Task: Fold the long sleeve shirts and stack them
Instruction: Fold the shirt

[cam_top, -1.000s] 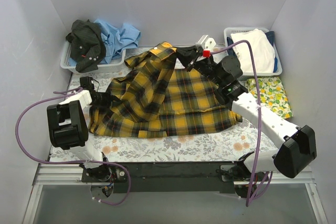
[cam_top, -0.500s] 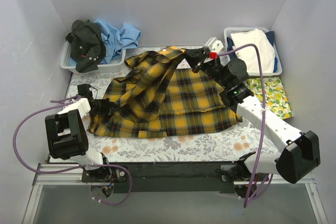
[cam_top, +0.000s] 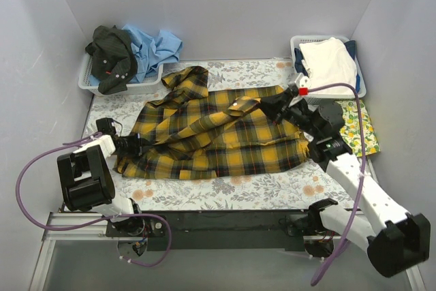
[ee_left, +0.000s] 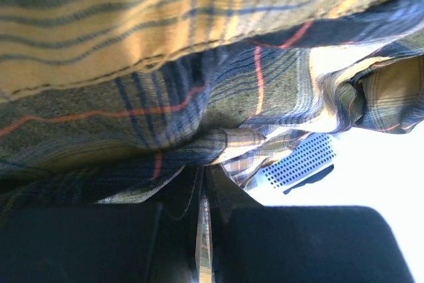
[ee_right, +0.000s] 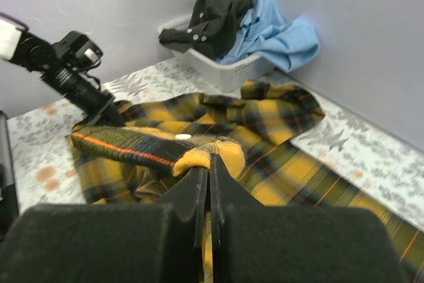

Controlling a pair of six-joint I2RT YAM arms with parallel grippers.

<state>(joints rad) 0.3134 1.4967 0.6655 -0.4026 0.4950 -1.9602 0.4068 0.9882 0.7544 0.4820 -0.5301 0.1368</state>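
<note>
The yellow-and-black plaid shirt [cam_top: 218, 131] lies spread over the middle of the flowered table cover. My right gripper [cam_top: 262, 105] is shut on a sleeve cuff [ee_right: 212, 150] of the plaid shirt and holds it above the shirt's upper middle. My left gripper [cam_top: 134, 145] is shut on the shirt's left edge [ee_left: 218, 147], low over the table. A dark shirt [cam_top: 112, 56] and a light blue shirt [cam_top: 153, 47] are heaped in a basket [cam_top: 139, 86] at the back left.
A white basket [cam_top: 361, 90] at the back right holds white cloth [cam_top: 330, 63]. A lemon-print cloth [cam_top: 357, 124] lies at the right edge. Walls close in the left, back and right sides.
My right gripper has carried the cuff from the back of the table toward the front and right, lowering it over the shirt. My left gripper has drawn the shirt's left edge slightly nearer.
</note>
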